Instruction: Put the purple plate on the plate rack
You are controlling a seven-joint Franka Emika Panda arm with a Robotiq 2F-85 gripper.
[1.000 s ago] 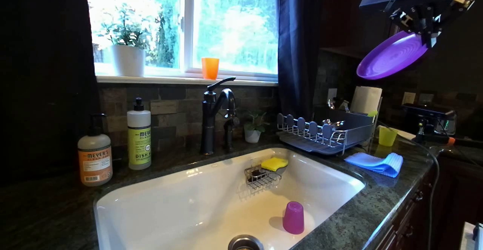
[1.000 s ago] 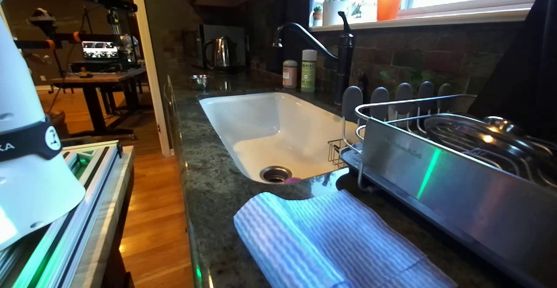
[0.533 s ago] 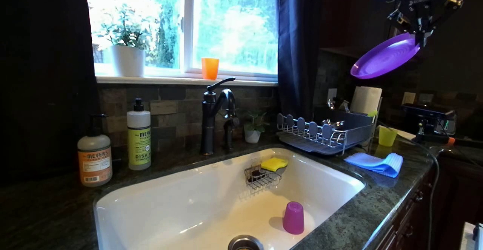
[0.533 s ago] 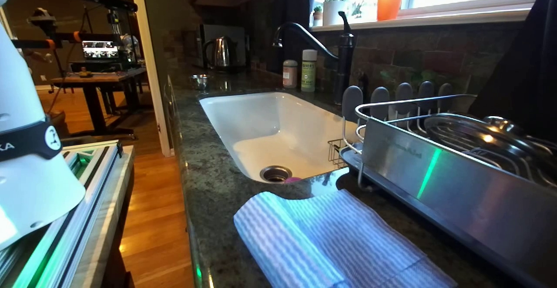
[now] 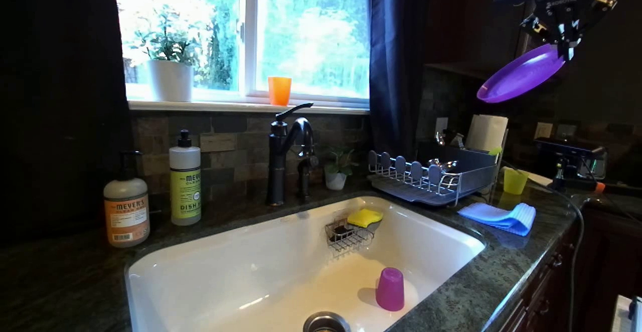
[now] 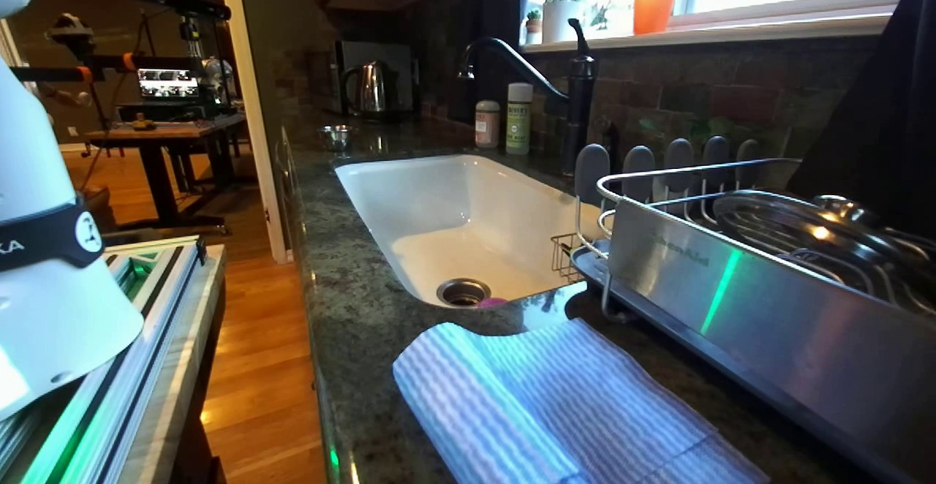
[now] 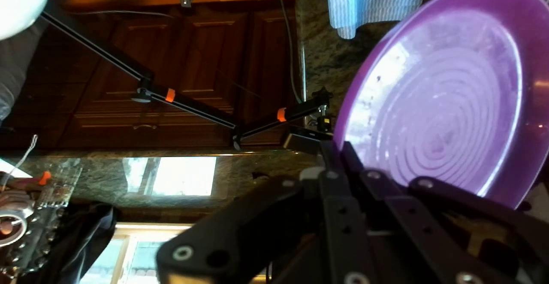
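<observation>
My gripper (image 5: 566,53) is shut on the rim of the purple plate (image 5: 521,73) and holds it tilted in the air at the upper right of an exterior view. In the wrist view the plate (image 7: 441,104) reaches up and right from the fingertips, and the gripper (image 7: 340,150) pinches its near edge. The plate rack (image 5: 434,174) stands on the counter below the plate and to its left. The rack also shows large at the right of an exterior view (image 6: 680,265), with a metal lid inside. The plate and gripper are out of that view.
The white sink (image 5: 210,267) holds an upturned purple cup (image 5: 390,289). A blue cloth (image 5: 501,217) and a yellow-green cup (image 5: 515,181) are beside the rack. A light board (image 5: 486,131) stands behind it. The black faucet (image 5: 277,166) rises behind the sink.
In an exterior view the gripper and plate moved left, then back right. The plate now looks narrower, turned more edge-on. The arm in the other exterior view shifted slightly right.
</observation>
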